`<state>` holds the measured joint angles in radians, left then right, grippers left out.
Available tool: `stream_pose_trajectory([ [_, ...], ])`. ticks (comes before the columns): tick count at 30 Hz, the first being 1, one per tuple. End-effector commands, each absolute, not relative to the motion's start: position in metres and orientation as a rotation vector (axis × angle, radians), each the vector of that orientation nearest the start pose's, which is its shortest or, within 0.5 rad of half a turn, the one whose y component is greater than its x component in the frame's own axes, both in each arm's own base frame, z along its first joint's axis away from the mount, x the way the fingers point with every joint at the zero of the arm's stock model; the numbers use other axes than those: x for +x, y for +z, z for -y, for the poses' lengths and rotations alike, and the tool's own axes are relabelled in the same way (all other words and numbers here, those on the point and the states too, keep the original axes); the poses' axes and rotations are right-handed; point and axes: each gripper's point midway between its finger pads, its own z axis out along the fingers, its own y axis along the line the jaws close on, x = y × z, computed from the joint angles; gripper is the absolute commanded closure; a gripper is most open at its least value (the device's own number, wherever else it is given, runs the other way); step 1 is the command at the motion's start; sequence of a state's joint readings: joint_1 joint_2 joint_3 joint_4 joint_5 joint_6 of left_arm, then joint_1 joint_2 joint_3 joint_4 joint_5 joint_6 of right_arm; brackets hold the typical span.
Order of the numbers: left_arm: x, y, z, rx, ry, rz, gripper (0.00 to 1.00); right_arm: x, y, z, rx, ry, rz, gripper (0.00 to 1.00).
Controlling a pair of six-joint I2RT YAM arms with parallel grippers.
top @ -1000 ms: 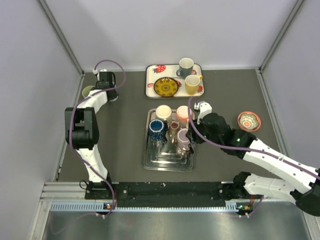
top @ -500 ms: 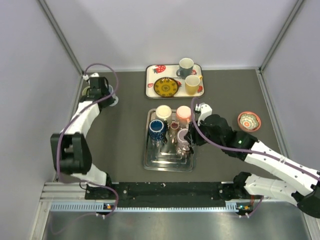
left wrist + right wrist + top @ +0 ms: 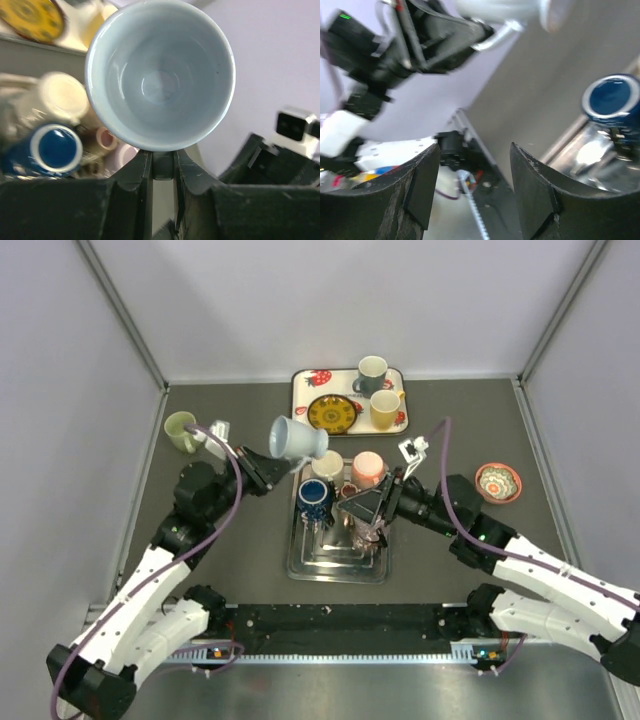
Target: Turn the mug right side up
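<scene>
A pale blue mug (image 3: 297,438) hangs in the air between the two trays, tipped on its side. My left gripper (image 3: 268,464) is shut on its handle. In the left wrist view the mug (image 3: 160,75) shows its empty inside, mouth toward the camera, and the left gripper (image 3: 162,162) pinches the handle just below the rim. My right gripper (image 3: 362,502) stands open above the metal tray (image 3: 300,565), pointing left toward the left arm. In the right wrist view the right gripper (image 3: 475,185) holds nothing, and the mug (image 3: 505,7) shows blurred at the top edge.
The metal tray carries a dark blue mug (image 3: 314,495), a cream cup (image 3: 327,464), an orange cup (image 3: 367,468) and a pink mug (image 3: 368,522). At the back, the strawberry tray (image 3: 300,412) holds a grey mug (image 3: 371,372), yellow mug (image 3: 384,408) and yellow plate (image 3: 332,413). A green cup (image 3: 180,430) stands left, a patterned bowl (image 3: 497,482) right.
The left arm has swung from the far left corner to the centre with the pale mug in its grip. The right gripper has opened wider and turned leftward, off the pink mug.
</scene>
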<state>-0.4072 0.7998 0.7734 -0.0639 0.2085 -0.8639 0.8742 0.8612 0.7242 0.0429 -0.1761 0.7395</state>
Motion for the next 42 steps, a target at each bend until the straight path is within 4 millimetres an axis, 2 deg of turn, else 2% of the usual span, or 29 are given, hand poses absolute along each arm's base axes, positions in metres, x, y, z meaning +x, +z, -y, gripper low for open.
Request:
stream_pose_trajectory([
  [1,0.216,0.374,0.230,-0.112,-1.568,-1.493,1.00,0.141,0.353,-0.309,-0.196,1.823,-1.550,0.41],
  [2,0.209,0.378,0.233,-0.097,-1.600,-1.471,1.00,0.139,0.358,-0.308,-0.194,1.852,-1.511,0.39],
  [3,0.201,0.389,0.234,-0.078,-1.638,-1.418,1.00,0.138,0.355,-0.310,-0.186,1.864,-1.519,0.39],
  [7,0.182,0.395,0.247,-0.038,-1.696,-1.394,1.00,0.137,0.356,-0.312,-0.163,1.918,-1.507,0.39],
  [13,0.173,0.399,0.256,-0.018,-1.737,-1.366,1.00,0.146,0.358,-0.308,-0.095,1.902,-1.474,0.40],
  [19,0.170,0.404,0.255,-0.037,-1.746,-1.347,1.00,0.156,0.359,-0.302,-0.035,1.873,-1.423,0.42],
  [29,0.161,0.403,0.264,-0.015,-1.792,-1.390,1.00,0.172,0.361,-0.305,-0.033,1.797,-1.408,0.47],
  [37,0.148,0.394,0.273,0.023,-1.831,-1.457,1.00,0.181,0.366,-0.300,-0.018,1.788,-1.364,0.59],
  [42,0.141,0.388,0.278,0.048,-1.851,-1.499,1.00,0.183,0.376,-0.298,-0.024,1.810,-1.314,0.57],
])
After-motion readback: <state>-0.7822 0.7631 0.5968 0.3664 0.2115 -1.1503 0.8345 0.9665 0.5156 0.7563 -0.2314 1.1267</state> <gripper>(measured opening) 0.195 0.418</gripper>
